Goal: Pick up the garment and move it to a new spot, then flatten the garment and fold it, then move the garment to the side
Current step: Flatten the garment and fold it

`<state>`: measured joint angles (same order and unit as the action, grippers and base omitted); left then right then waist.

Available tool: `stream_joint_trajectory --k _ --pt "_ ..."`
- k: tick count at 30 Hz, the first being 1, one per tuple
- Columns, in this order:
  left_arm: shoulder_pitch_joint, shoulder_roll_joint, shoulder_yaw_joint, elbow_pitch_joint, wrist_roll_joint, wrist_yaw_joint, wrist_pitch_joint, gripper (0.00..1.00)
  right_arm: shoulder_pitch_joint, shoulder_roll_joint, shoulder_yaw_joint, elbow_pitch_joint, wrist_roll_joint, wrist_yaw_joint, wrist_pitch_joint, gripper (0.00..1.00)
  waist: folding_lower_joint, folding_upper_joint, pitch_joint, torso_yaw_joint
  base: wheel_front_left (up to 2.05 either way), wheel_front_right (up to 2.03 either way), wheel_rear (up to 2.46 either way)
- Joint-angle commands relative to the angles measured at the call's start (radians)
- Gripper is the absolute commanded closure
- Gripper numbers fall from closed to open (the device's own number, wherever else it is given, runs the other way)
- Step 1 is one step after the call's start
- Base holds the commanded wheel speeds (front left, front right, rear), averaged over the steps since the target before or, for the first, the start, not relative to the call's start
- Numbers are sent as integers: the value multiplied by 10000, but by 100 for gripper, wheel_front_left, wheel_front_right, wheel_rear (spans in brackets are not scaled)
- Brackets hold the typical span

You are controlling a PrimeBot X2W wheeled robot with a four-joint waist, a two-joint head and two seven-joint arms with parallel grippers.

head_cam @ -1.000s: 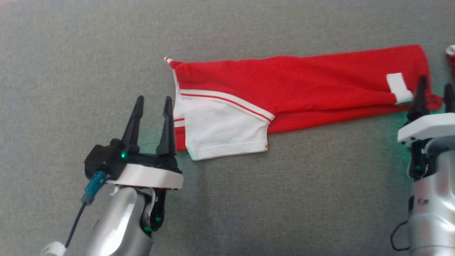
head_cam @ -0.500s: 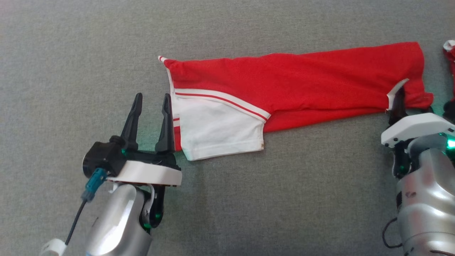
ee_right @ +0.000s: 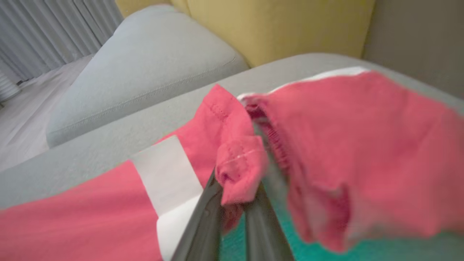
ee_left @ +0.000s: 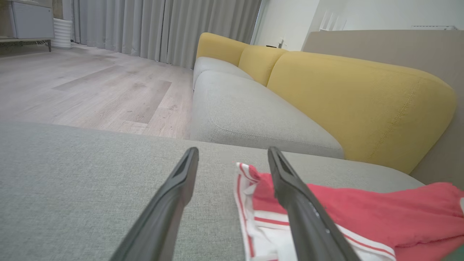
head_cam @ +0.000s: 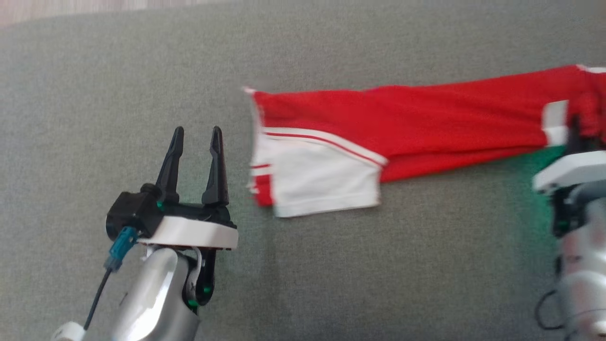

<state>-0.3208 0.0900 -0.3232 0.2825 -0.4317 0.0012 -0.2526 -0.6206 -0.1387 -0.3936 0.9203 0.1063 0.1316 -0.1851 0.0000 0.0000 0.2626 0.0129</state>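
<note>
The garment (head_cam: pixel 402 128) is a red shirt with a white, red-striped sleeve, stretched out long across the grey cushion (head_cam: pixel 331 265). My right gripper (head_cam: pixel 575 135) is at its right end, and in the right wrist view the right gripper (ee_right: pixel 233 192) is shut on a bunched red fold of the garment (ee_right: pixel 326 145). My left gripper (head_cam: pixel 196 137) stands open a little to the left of the white sleeve, touching nothing. From the left wrist, the left gripper (ee_left: pixel 232 156) is open above the cushion with the garment (ee_left: pixel 362 217) to its right.
A yellow-backed sofa with grey seats (ee_left: pixel 290 90) stands beyond the cushion's far edge. Wooden floor (ee_left: pixel 90 83) and grey curtains lie to the left. A beige panel (ee_right: pixel 413 29) rises behind the cushion's right end.
My right gripper has shut on the garment's right end. The garment has been drawn rightwards, away from the left gripper, and the head camera has shifted, showing the cushion's far edge.
</note>
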Motion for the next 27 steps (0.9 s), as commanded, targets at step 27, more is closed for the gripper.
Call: stream_joint_trajectory --k 27 --pt "1310 284 610 -811 -245 76 140 0 2030 833 4977 -3802 1708 -9 736 100 0 0 -2667 783 0 0 0"
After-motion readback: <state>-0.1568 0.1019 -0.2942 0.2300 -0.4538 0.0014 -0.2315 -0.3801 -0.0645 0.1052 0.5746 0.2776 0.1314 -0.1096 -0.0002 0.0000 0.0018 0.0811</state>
